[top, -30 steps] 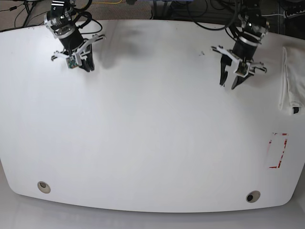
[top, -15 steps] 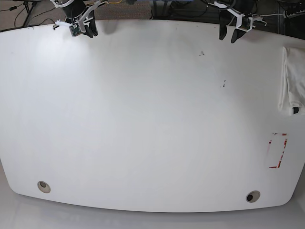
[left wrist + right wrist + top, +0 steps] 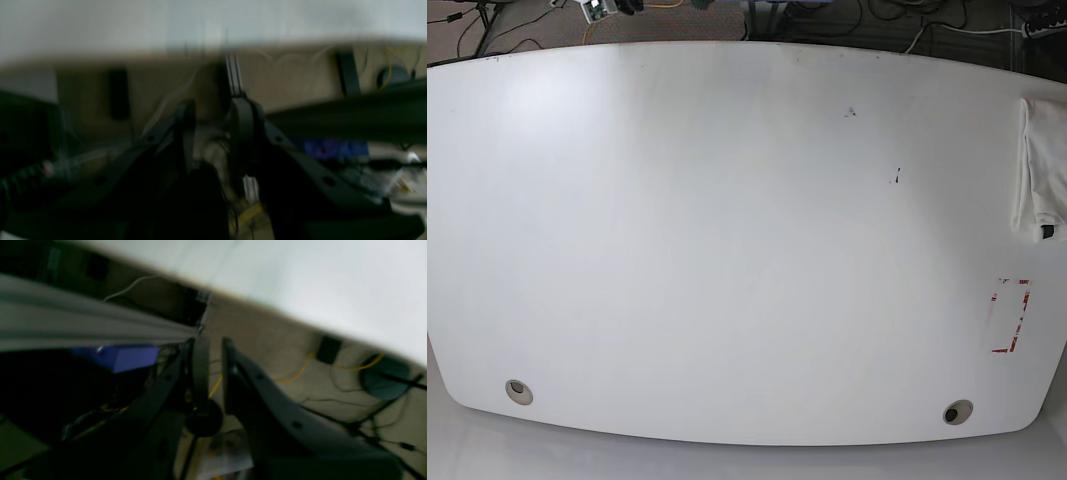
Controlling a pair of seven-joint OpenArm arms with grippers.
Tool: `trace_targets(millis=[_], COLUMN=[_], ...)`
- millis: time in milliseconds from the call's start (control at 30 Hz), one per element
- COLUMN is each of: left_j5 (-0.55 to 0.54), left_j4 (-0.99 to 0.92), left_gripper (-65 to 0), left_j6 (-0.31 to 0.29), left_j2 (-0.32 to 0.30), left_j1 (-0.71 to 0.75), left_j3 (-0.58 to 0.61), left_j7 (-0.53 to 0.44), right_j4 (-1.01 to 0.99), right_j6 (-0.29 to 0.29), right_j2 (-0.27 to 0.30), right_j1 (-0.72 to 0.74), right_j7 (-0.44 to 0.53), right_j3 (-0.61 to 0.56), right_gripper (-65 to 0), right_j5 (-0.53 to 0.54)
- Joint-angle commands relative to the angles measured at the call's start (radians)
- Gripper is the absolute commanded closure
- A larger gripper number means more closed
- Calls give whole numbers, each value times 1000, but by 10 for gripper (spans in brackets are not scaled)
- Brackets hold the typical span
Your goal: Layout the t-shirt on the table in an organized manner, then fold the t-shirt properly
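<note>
The t-shirt (image 3: 1040, 160) lies folded at the table's right edge, partly cut off by the base view, with its small black tag (image 3: 1048, 231) at the lower end. No gripper touches it. The white table (image 3: 727, 250) fills the base view. In the blurred left wrist view my left gripper (image 3: 215, 104) hangs past the table's back edge over the floor, its jaws apart and empty. In the right wrist view my right gripper (image 3: 214, 340) is also off the table, its fingers nearly together and holding nothing. Only a scrap of the right arm (image 3: 599, 8) shows in the base view.
A red-white tape rectangle (image 3: 1010, 315) sits near the right edge, below the t-shirt. Two round grommet holes (image 3: 519, 391) (image 3: 958, 411) lie near the front edge. Small dark scuffs (image 3: 895, 179) mark the middle right. Cables and stands crowd the floor behind the table.
Both arms have drawn back from over the table to beyond its far edge and almost out of the base view. The left jaws have narrowed a little. The t-shirt has not moved.
</note>
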Motion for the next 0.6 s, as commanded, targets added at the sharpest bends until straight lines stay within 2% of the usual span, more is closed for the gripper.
trace_targets(millis=[0,133,267,400,567], left_j5=[-9,-9,-9,-6,2], left_j4=[-119,-332,-534,-680,-804], left_gripper=[-153,-153,-151,-151,-154], left_j6=[-1,-1,-1,-1,-1], left_j2=[-23,-86,-144,-153,-156], left_j1=[17,-67,-174,-285,-399], left_j3=[-13,16,33,35,38], left_j7=[-19,-20,-22,-22,-22], right_j4=[-61,-204,-390,-600,-811], right_j6=[8,8,8,6,-3], right_j2=[8,9,9,24,32], right_j1=[-35,-12,48,135,252], right_j7=[9,19,97,210,273], right_j3=[-22,-58,-86,-101,-152], right_gripper=[-63,-63,-63,-63,-63], right_j5=[-1,-3,-4,-6,-6])
